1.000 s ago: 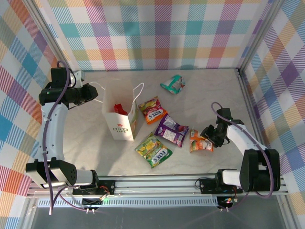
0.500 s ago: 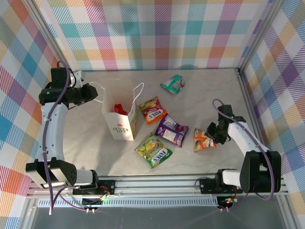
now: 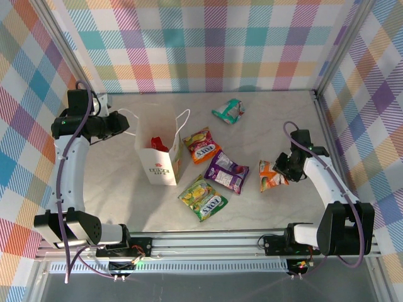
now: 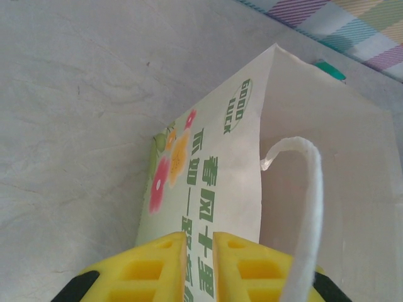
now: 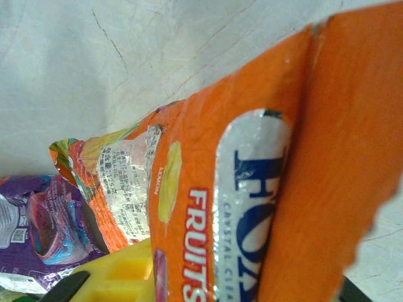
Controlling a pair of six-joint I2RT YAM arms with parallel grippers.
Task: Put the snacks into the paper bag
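Note:
The white paper bag [image 3: 158, 165] stands open at centre left with a red snack [image 3: 158, 143] inside. My left gripper [image 3: 125, 123] is part open at the bag's left wall; in the left wrist view the yellow fingers [image 4: 151, 267] are in front of the printed paper bag [image 4: 208, 182] beside its cord handle [image 4: 313, 201]. My right gripper [image 3: 285, 168] is shut on an orange snack [image 3: 271, 176], held off the table at the right. That orange snack [image 5: 252, 189] covers much of the right wrist view. Orange [image 3: 201, 145], purple [image 3: 225, 171], green-yellow [image 3: 203, 197] and teal [image 3: 229, 111] snacks lie on the table.
Metal frame rails [image 3: 327, 132] and checked walls enclose the pale table [image 3: 113, 189]. The purple packet [image 5: 38, 220] lies just left of the held one. The bag's right cord handle [image 3: 182, 119] sticks up over its mouth.
My right gripper has closed on the orange snack and lifted it, drawing it slightly right and away from the front edge. The left arm and bag have not moved.

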